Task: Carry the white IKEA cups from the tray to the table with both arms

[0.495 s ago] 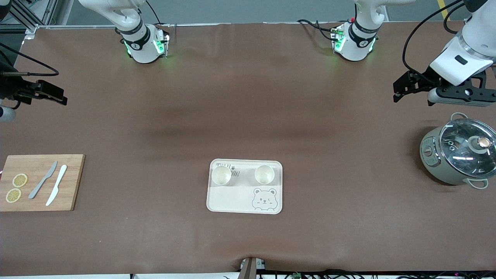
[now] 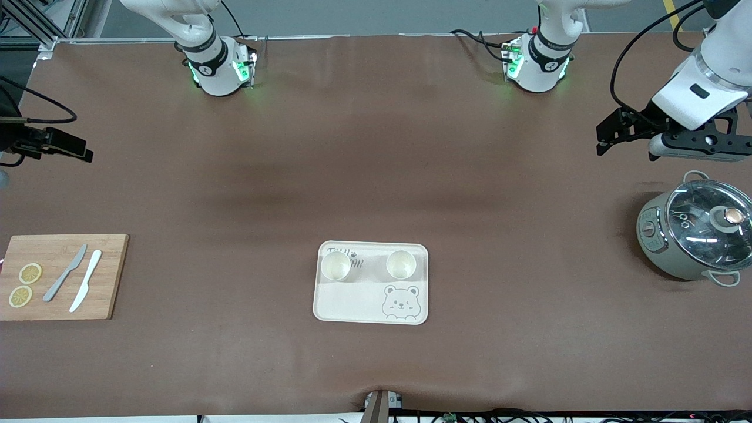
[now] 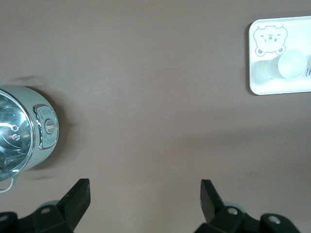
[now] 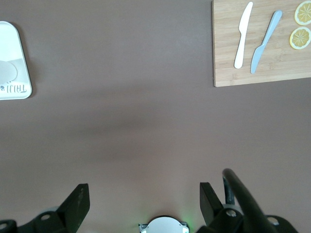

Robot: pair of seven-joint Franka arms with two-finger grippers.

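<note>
While both cups point(image 2: 335, 265) point(image 2: 401, 264) sit on the tray point(image 2: 352, 305), arms wait.

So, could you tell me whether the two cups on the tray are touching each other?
Apart. The front view shows one cup and the other cup standing side by side on the tray, with a clear strip of bare tray between them.

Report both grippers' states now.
Left gripper: open, holding nothing, over bare table near the pot.
Right gripper: open, holding nothing, over bare table.
</note>
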